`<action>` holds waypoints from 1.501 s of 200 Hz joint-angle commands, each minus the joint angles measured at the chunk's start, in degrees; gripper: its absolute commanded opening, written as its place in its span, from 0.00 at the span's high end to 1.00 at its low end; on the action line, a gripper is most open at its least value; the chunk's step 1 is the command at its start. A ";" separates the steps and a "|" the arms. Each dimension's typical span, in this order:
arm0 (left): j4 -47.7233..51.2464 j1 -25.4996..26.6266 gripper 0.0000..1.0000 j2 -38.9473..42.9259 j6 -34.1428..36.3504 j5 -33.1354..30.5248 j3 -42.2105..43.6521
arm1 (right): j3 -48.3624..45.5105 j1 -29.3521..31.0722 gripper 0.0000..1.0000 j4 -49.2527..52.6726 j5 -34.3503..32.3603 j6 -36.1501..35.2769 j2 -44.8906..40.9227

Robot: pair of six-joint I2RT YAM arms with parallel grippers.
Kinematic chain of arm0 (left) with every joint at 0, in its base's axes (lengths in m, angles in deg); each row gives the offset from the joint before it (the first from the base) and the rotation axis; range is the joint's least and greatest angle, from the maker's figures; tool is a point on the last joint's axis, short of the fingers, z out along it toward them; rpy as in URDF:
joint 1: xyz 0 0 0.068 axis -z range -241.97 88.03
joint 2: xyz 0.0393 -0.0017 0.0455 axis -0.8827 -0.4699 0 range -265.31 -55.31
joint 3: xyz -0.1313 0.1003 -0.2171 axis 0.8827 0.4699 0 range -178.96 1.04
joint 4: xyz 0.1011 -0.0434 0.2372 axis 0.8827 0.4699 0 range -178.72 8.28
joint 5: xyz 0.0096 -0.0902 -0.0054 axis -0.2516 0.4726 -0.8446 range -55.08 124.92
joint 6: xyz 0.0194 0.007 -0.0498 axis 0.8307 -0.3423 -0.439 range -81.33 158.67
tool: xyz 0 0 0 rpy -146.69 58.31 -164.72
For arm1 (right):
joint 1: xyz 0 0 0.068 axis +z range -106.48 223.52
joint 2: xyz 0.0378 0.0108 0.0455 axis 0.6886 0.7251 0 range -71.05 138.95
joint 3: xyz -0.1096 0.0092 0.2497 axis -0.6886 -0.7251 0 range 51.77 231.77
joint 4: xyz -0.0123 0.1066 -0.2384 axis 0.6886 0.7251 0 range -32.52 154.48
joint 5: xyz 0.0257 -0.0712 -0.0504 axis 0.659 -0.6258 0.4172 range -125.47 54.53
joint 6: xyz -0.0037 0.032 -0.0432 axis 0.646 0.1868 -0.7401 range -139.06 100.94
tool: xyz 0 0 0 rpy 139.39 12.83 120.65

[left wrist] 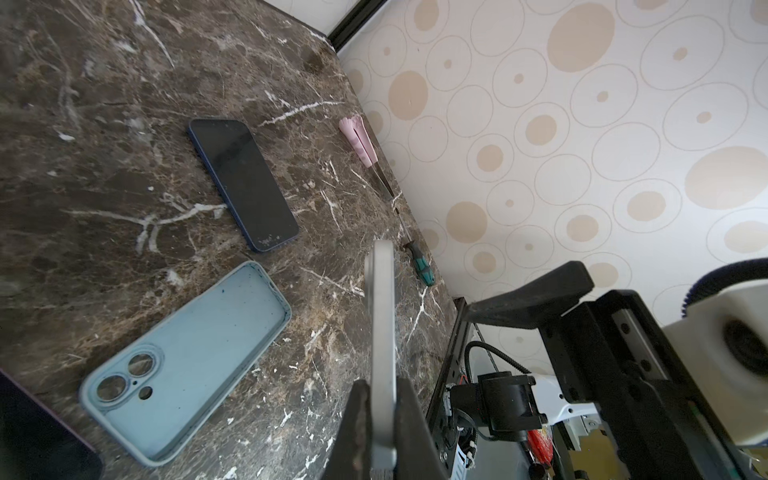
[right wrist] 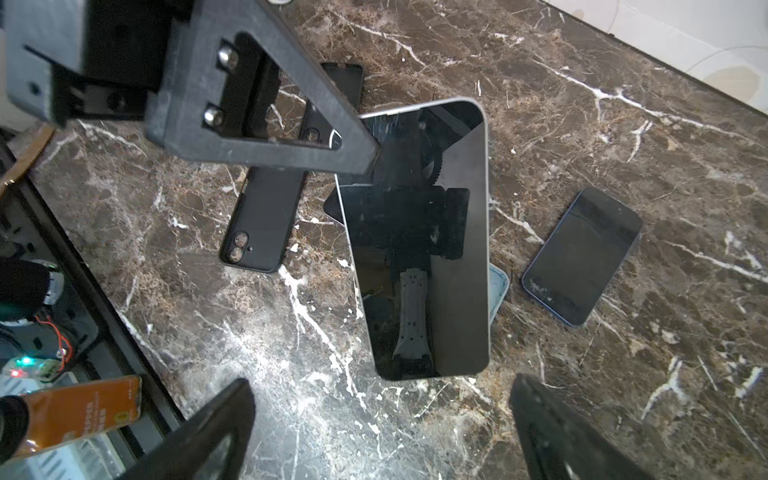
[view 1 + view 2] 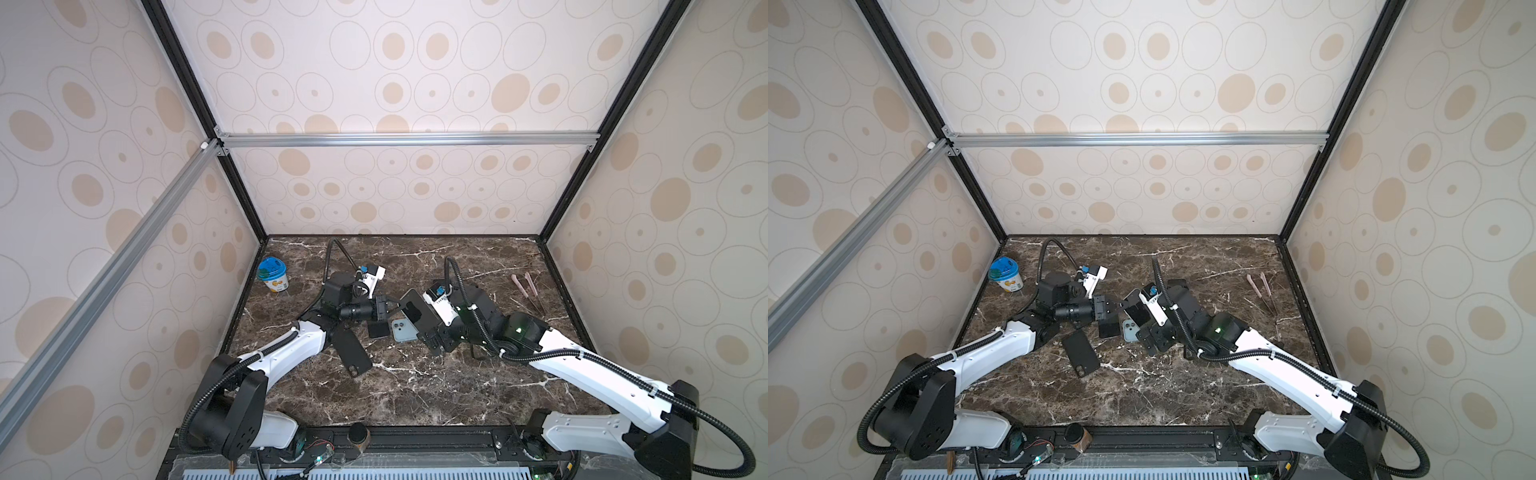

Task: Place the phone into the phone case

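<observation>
Clock calls are off the top views, with 12 at the back wall.

Closest in, around 7 o'clock from the middle, a black case (image 3: 353, 349) lies flat on the marble table (image 3: 415, 395). Just past it, at about 5 o'clock from the phone, the right gripper (image 2: 382, 399) has its jaws spread wide with nothing in them. The phone's near end sits just ahead of that gap and isn't touching either side.

The light blue case (image 1: 187, 361) lies flat on the table, open side up. In both top views only its camera-hole end (image 3: 401, 328) shows, because the phone and the right gripper cover the rest.

The left gripper (image 1: 382, 399) comes in from 9 o'clock and is clamped tight on the phone (image 2: 419, 249). It pinches one long edge near the far corner. The phone (image 3: 417, 311) is up off the table, right over the blue case, with its dark screen facing up. Its long axis runs roughly 11 to 5 o'clock. Can't tell which end is the top.

A dark blue phone (image 1: 245, 183) lies screen up near the blue case, not touching it.

Further back, a cup (image 3: 272, 274) with a blue lid sits at 10 o'clock by the wall, and some pink-handled tools (image 3: 525, 284) are at 2 o'clock.
</observation>
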 commanded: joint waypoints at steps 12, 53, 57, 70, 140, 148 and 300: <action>-10.57 -2.04 1.00 1.02 -2.05 0.15 -2.24 | -0.49 -6.10 0.00 0.44 7.39 10.25 -2.49; -24.70 -3.93 1.00 3.03 -8.13 1.25 0.36 | -8.11 -15.51 0.03 -13.21 22.72 19.58 -6.04; -26.36 -4.26 1.00 3.21 -9.13 1.39 0.68 | -8.80 -16.18 0.04 -14.70 23.71 20.53 -6.22; -31.92 -4.85 1.00 3.59 -12.04 1.74 1.83 | -11.24 -18.50 0.08 -20.27 27.04 24.02 -6.57; -41.24 -6.66 1.00 5.19 -18.15 2.92 2.25 | -18.29 -21.34 0.23 -48.73 33.35 34.12 -2.08; -42.46 -6.89 1.00 5.29 -19.31 2.94 2.48 | -18.76 -21.48 0.28 -52.45 34.09 35.67 -1.37; -54.11 -7.39 1.00 4.70 -29.46 -2.04 4.76 | -19.19 -21.69 0.65 -81.02 39.81 49.50 4.00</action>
